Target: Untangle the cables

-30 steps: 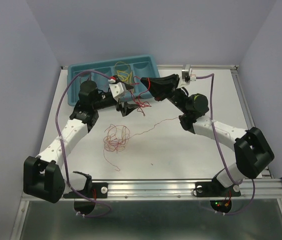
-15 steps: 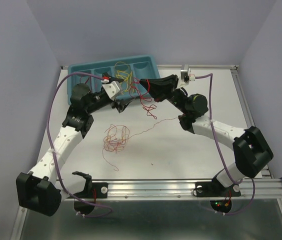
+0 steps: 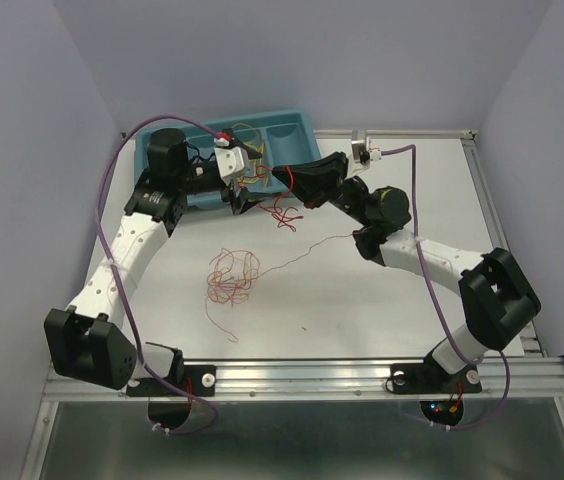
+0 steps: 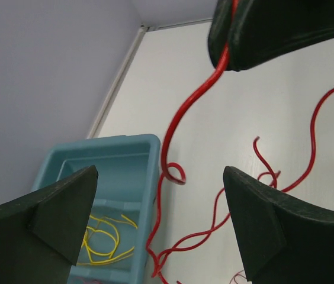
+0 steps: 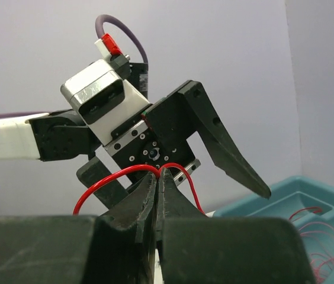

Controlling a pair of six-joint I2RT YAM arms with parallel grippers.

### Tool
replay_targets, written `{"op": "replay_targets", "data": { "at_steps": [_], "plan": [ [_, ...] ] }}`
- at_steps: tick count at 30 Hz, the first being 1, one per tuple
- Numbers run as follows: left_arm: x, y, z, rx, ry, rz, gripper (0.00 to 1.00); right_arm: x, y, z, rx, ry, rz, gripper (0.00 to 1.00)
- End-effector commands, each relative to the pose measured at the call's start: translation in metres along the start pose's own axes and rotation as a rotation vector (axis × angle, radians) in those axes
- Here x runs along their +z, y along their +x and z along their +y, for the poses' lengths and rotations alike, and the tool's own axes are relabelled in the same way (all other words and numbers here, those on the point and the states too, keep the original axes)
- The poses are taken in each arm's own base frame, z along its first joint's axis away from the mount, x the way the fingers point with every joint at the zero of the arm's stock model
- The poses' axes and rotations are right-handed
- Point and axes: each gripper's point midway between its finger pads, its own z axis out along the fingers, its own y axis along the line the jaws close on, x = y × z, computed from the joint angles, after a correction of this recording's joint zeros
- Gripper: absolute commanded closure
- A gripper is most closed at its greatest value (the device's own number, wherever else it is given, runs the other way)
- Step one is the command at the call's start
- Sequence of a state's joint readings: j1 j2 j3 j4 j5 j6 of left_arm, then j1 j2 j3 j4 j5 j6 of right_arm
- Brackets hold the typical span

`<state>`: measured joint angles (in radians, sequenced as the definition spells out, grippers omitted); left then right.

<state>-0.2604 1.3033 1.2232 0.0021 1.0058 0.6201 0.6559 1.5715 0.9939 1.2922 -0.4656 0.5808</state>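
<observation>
My right gripper (image 3: 282, 178) is shut on a red cable (image 3: 284, 210), pinched at the fingertips (image 5: 159, 174). The cable hangs in curls above the table, and a thin strand runs on to a loose tangle of red and orange cables (image 3: 233, 277) at mid table. My left gripper (image 3: 244, 196) is open and empty just left of the right one, at the tray's front edge. In the left wrist view its fingers (image 4: 42, 219) stand wide apart around the hanging red cable (image 4: 176, 121). Yellow cables (image 4: 102, 242) lie in the teal tray (image 4: 128, 155).
The teal compartment tray (image 3: 162, 140) stands at the back left, with yellow cables (image 3: 247, 150) and some red ones (image 5: 312, 236) in it. A single red strand (image 3: 220, 320) trails from the tangle toward the near edge. The purple arm cords loop above both arms.
My left arm has swung its elbow back toward the tray, while its gripper stays by the tray's front edge. My right gripper has shifted slightly left, still pinching the red cable.
</observation>
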Motion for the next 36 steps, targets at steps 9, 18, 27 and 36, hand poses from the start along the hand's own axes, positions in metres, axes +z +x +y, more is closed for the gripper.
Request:
{"op": "replay_targets", "data": {
  "at_steps": [9, 18, 27, 36],
  "plan": [
    [0.008, 0.000, -0.053, 0.009, 0.288, -0.062, 0.01, 0.015, -0.042, 0.026, -0.073, -0.103, -0.119, 0.99],
    [0.029, 0.007, -0.063, -0.034, 0.337, -0.088, 0.01, 0.018, -0.041, 0.022, -0.067, -0.101, -0.145, 0.99],
    [0.030, 0.018, -0.085, -0.016, 0.366, -0.079, 0.01, 0.015, -0.039, 0.020, -0.084, -0.113, -0.176, 0.99],
    [0.018, 0.024, -0.091, 0.015, 0.408, 0.008, 0.01, 0.015, -0.032, 0.040, -0.117, -0.211, -0.086, 0.99]
  ]
}}
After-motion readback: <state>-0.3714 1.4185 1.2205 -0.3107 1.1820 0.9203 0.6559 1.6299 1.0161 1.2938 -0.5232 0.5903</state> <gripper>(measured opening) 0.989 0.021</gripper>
